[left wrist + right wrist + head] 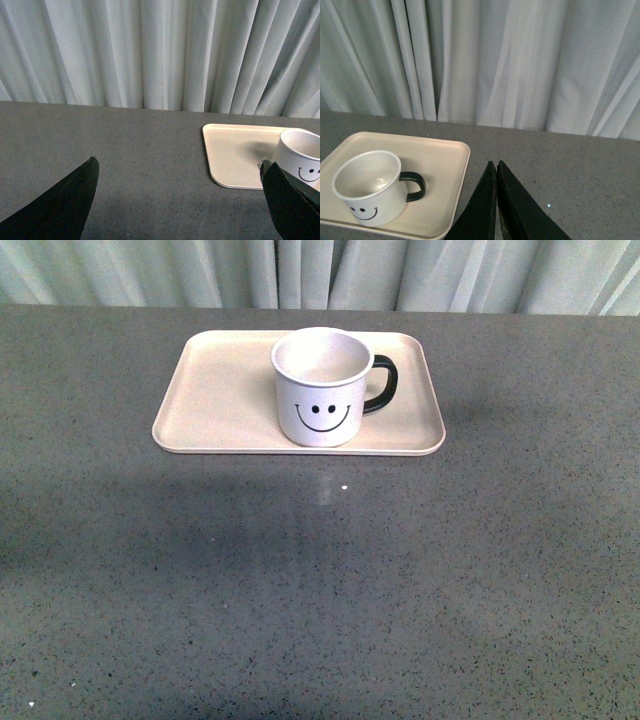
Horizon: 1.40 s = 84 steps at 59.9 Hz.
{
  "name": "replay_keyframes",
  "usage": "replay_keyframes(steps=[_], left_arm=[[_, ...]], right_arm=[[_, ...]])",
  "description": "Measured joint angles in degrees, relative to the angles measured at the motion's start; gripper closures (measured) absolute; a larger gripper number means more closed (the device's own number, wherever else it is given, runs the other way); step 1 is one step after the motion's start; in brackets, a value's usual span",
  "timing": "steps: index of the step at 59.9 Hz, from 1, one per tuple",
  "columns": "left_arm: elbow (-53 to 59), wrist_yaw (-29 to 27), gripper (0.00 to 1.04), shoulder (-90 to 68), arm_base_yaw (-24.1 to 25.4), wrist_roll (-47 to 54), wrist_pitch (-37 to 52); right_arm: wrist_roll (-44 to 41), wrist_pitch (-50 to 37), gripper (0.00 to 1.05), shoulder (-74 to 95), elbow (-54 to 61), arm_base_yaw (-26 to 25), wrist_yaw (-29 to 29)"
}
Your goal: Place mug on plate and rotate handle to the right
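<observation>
In the front view, the near part of the grey speckled surface (320,590) is seen bare, and neither arm is seen there. Farther back, the plate (215,390) is laid flat on the surface, its long side across the view. The mug (322,387) is stood upright on the plate, right of the plate's middle and close to its near rim, with the smiley face turned toward the camera. The handle (382,383) is pointed to the right.

In the left wrist view, the left hand (180,200) is held spread wide, its two dark fingers well apart, with nothing between them; the plate and mug are seen beyond one finger. In the right wrist view, the right hand (496,200) is pressed together, its fingers touching, with nothing pinched; it is held beside the plate, apart from the mug.

A pale pleated curtain (320,270) is hung behind the far edge of the surface.
</observation>
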State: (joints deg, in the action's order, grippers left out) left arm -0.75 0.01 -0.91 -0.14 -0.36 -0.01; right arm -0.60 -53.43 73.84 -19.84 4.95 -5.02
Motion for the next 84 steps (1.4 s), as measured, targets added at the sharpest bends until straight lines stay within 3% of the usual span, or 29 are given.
replay_keyframes(steps=[10,14,31,38,84], left_arm=[[0.0,0.0,0.09,0.0,0.0,0.0,0.0],[0.0,0.0,0.09,0.0,0.0,0.0,0.0],[0.0,0.0,0.09,0.0,0.0,0.0,0.0],[0.0,0.02,0.09,0.0,0.0,0.0,0.0],[0.0,0.0,0.09,0.0,0.0,0.0,0.0]], right_arm=[[0.0,0.33,1.03,-6.51,6.16,-1.11,1.38],[0.0,1.05,1.03,-9.18,8.13,-3.19,4.68],[0.0,7.13,1.03,-21.44,14.47,-4.87,4.9],[0.0,5.14,1.03,-22.64,17.2,-4.87,4.92],[0.0,31.26,1.03,-51.58,18.75,-4.87,4.9]])
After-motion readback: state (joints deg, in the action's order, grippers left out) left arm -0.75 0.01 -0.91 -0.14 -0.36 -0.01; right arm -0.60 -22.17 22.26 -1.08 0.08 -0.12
